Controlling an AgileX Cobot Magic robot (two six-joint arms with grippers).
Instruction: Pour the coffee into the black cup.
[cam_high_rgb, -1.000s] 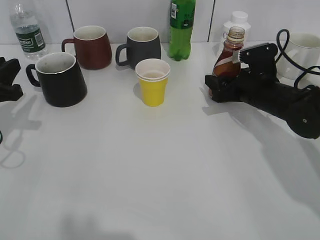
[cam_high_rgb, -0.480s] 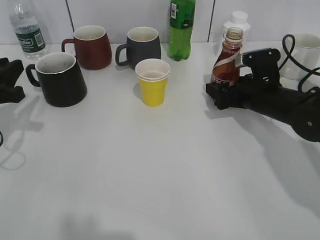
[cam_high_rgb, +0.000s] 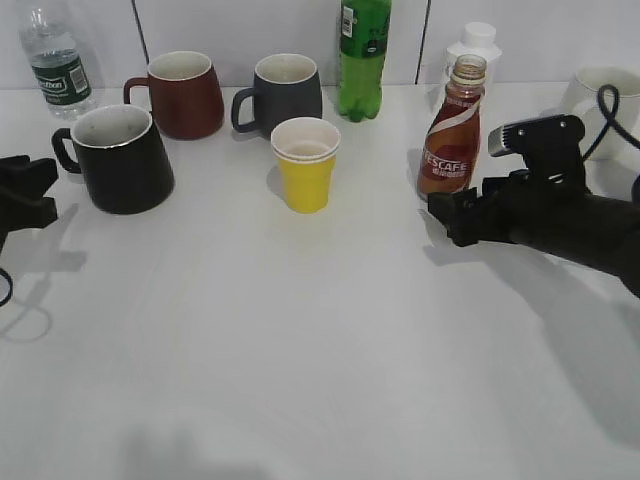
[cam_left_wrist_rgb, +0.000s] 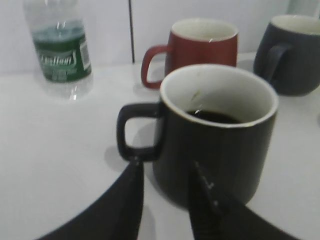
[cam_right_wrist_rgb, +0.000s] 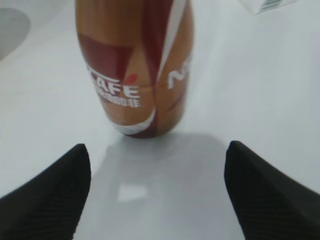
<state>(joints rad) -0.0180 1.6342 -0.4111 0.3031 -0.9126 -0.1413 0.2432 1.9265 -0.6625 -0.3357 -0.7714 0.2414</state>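
Note:
The coffee bottle (cam_high_rgb: 452, 135), brown with a white swirl and a cap, stands upright on the table at the right. My right gripper (cam_high_rgb: 455, 215) is open and empty just in front of it, apart from it. The right wrist view shows the bottle (cam_right_wrist_rgb: 135, 65) beyond the wide-spread jaws (cam_right_wrist_rgb: 156, 149). The black cup (cam_high_rgb: 125, 165) stands at the left, handle pointing left. My left gripper (cam_high_rgb: 35, 190) is beside the handle, open and empty. In the left wrist view the cup (cam_left_wrist_rgb: 215, 150) holds dark liquid, just beyond the jaws (cam_left_wrist_rgb: 166, 165).
A maroon mug (cam_high_rgb: 185, 95), a dark grey mug (cam_high_rgb: 290, 95) and a tall green bottle (cam_high_rgb: 362, 55) stand along the back. A yellow paper cup (cam_high_rgb: 305, 165) stands mid-table. A water bottle (cam_high_rgb: 55, 60) is back left, a white bottle (cam_high_rgb: 478, 40) and a white mug (cam_high_rgb: 600, 95) back right.
My right gripper has let go of the coffee bottle and drawn back toward the front right; the bottle now stands free and upright. My left gripper has moved slightly down beside the black cup.

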